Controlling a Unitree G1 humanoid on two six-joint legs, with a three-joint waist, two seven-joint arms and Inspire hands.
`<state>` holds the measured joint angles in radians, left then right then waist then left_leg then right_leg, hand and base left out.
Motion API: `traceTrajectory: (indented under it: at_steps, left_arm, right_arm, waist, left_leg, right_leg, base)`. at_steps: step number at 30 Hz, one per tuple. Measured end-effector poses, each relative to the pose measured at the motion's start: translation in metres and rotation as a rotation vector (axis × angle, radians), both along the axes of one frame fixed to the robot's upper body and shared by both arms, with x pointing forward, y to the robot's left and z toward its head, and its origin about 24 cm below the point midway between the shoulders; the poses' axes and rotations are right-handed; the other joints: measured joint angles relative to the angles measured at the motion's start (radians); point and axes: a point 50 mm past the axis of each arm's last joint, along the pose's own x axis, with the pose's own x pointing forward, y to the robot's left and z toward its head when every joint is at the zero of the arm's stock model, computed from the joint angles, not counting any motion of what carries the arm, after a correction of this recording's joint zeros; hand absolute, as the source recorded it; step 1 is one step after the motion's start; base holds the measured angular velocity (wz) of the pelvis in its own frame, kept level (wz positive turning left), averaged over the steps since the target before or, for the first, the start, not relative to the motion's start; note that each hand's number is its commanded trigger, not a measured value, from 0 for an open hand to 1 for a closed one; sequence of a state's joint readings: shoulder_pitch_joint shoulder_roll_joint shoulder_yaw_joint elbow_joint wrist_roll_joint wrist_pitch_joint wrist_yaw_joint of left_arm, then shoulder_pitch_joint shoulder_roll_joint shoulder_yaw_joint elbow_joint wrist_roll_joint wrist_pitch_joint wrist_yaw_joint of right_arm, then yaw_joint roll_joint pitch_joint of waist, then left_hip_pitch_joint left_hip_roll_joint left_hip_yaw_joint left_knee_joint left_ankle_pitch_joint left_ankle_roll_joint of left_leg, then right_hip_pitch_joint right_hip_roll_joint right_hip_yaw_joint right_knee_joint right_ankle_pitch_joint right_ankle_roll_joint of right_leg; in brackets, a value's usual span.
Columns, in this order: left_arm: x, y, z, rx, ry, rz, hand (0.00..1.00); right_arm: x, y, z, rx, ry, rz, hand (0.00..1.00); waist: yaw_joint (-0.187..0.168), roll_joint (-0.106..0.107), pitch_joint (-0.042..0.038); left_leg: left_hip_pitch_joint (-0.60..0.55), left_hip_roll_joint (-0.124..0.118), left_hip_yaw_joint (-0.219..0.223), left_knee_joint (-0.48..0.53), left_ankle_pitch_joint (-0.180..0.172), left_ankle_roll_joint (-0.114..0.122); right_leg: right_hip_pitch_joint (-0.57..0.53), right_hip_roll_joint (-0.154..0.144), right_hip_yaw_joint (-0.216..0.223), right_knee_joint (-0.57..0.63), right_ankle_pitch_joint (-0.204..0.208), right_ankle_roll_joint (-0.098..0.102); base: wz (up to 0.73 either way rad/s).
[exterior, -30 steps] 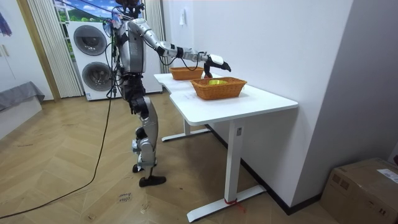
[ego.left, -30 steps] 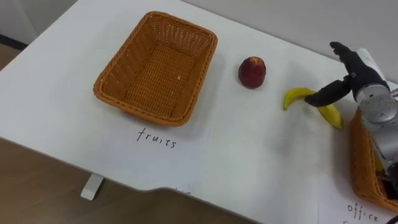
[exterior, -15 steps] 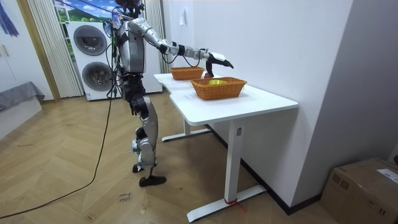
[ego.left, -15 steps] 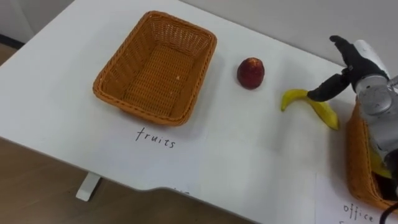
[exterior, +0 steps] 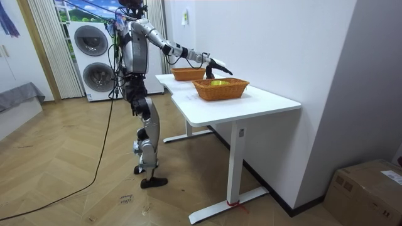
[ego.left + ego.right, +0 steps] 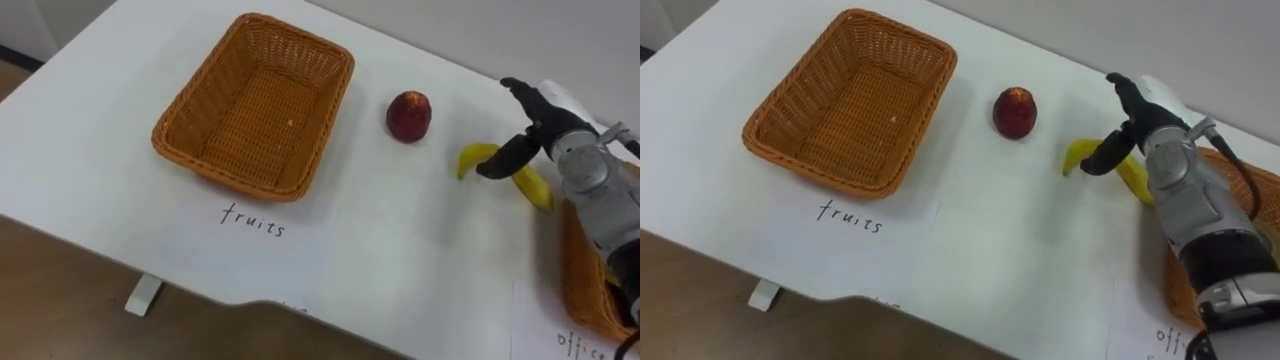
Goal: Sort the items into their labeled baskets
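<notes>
Banana (image 6: pixel 478 154) lies on the white table (image 6: pixel 400 260) in my left eye view, between the red apple (image 6: pixel 409 116) and the right basket (image 6: pixel 575 270). Its long axis runs from the view's left down toward the right. One tip points to the apple's side and the other to the right basket, and the curve arches toward the table's far edge. My right hand (image 6: pixel 540 118) hangs over the banana's middle with fingers straight and spread, gripping nothing. The thumb angles down across the fruit, and I cannot tell whether it touches. The left basket (image 6: pixel 240 178) sits well apart from the fruit, with a handwritten paper label (image 6: pixel 253 222) just in front of it. In the room view I see the robot standing at the table's long side, near the stacked washing machines (image 5: pixel 94 56). Its right arm is stretched out over the tabletop above the right basket, which holds something yellow (image 5: pixel 217 82). The right eye view gives me the same lie: the banana (image 6: pixel 1077 155) slants left to lower right, the apple (image 6: pixel 1015 110) is near its left tip, and the open hand (image 6: pixel 1143 110) is above it.
</notes>
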<state>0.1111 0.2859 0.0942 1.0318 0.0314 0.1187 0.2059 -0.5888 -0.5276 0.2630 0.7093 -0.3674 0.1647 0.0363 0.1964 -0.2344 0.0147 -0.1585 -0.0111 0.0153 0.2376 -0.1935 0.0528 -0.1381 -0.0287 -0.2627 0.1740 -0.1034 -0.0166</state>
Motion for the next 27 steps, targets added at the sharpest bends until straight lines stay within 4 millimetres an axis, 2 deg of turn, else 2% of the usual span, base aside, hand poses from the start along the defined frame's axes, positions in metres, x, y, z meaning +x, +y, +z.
traceTrajectory:
  at_steps: [6, 13, 19, 22, 27]
  left_arm:
    - [0.002, 0.001, 0.001, 0.004, -0.007, -0.003, 0.0]
    - [0.004, 0.001, 0.001, 0.003, -0.018, -0.007, 0.0]
    - [0.008, 0.0, 0.002, 0.003, -0.03, -0.011, 0.0]
    - [0.009, -0.001, 0.001, 0.002, -0.026, -0.027, 0.0]
    - [0.008, -0.002, 0.001, 0.001, -0.019, -0.028, 0.0]
  right_arm:
    - [-0.001, -0.002, -0.003, -0.001, 0.012, -0.008, 0.0]
    - [-0.004, -0.008, -0.012, -0.007, 0.057, -0.03, 0.0]
    - [-0.005, -0.008, -0.017, -0.031, 0.07, -0.017, 0.0]
    - [-0.006, -0.013, -0.017, -0.058, 0.085, -0.036, 0.0]
    - [-0.006, -0.017, -0.018, -0.062, 0.09, -0.051, 0.0]
  waist:
    - [0.013, -0.006, 0.0032]
    - [0.035, 0.001, 0.0088]
    - [0.034, 0.018, 0.021]
    - [0.035, 0.019, 0.0214]
    - [0.042, 0.017, 0.0164]
  left_leg:
    - [-0.005, 0.0, 0.007, 0.0, 0.0, 0.0]
    - [-0.006, 0.0, 0.007, 0.0, 0.0, 0.0]
    - [-0.01, 0.0, -0.002, 0.001, 0.0, 0.0]
    - [-0.012, -0.001, -0.003, 0.005, 0.0, 0.0]
    - [-0.013, -0.001, -0.003, 0.014, 0.0, 0.001]
  right_leg:
    - [-0.007, 0.0, 0.003, -0.003, 0.0, 0.0]
    - [-0.006, 0.0, 0.006, -0.004, 0.0, 0.0]
    - [-0.001, 0.0, -0.003, -0.002, 0.003, 0.001]
    - [0.0, 0.0, -0.006, -0.003, 0.006, 0.001]
    - [0.0, -0.002, -0.013, -0.002, 0.007, 0.001]
  base:
    - [-0.01]
    - [-0.01]
    - [0.01]
    - [0.01]
    - [0.02]
